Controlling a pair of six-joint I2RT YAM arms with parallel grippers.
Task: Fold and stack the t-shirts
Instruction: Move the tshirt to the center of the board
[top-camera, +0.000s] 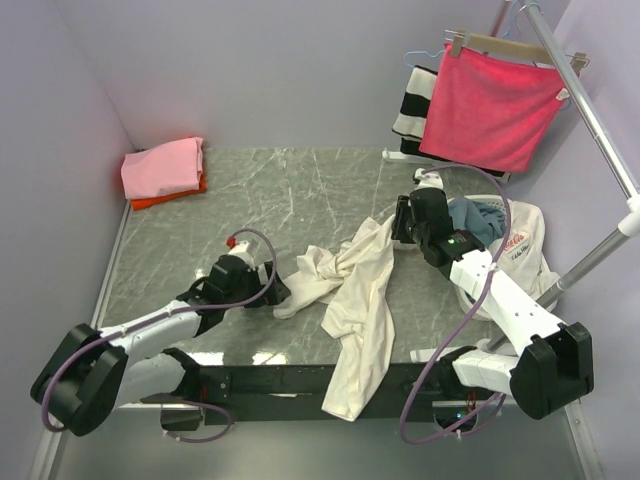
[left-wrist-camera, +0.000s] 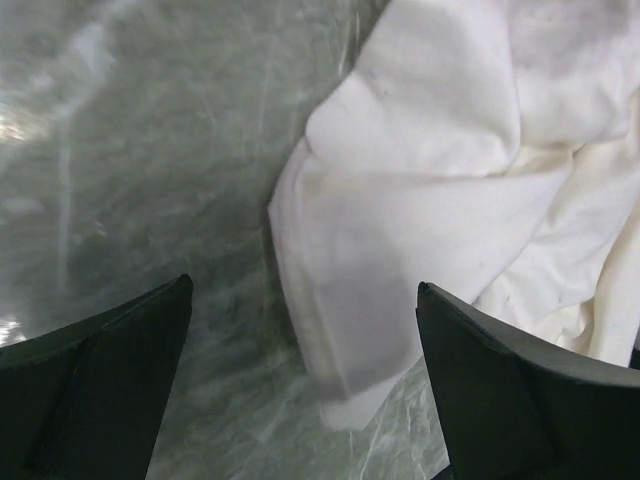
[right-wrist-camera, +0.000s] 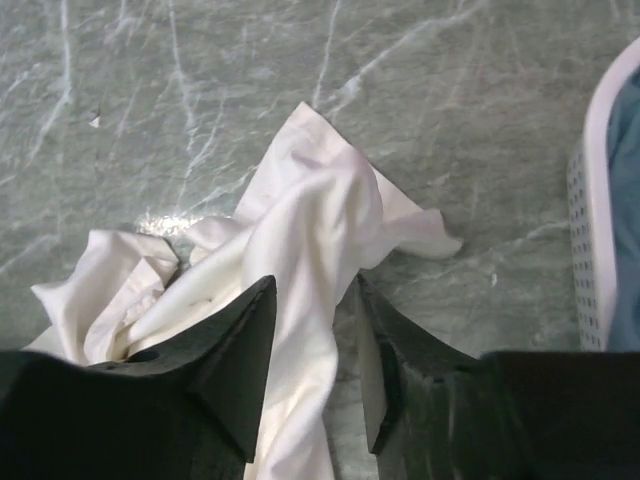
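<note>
- our right pincer (right-wrist-camera: 313, 300) sits well above the table, its jaws a little apart with a fold of the cream tee (top-camera: 365, 300) running between them; we cannot tell whether they pinch it.
- our left pincer (left-wrist-camera: 305, 300) stands wide open and holds nothing; a sleeve end of the same tee lies on the table just ahead of its gap.
- the cream tee is crumpled mid-table between our two arms, one end hanging over the near edge.
- just right of the right pincer stands a white basket (top-camera: 535, 240) with a blue cloth (top-camera: 480, 215) in it, crowding that side.
- behind it a red cloth (top-camera: 490, 105) and a striped cloth (top-camera: 412, 110) hang from a rail.
- far left corner: a pink tee (top-camera: 160, 165) folded on top of an orange-red tee (top-camera: 165, 200), well apart from the pincers.
- we count three tees, one basket, two hanging cloths.
</note>
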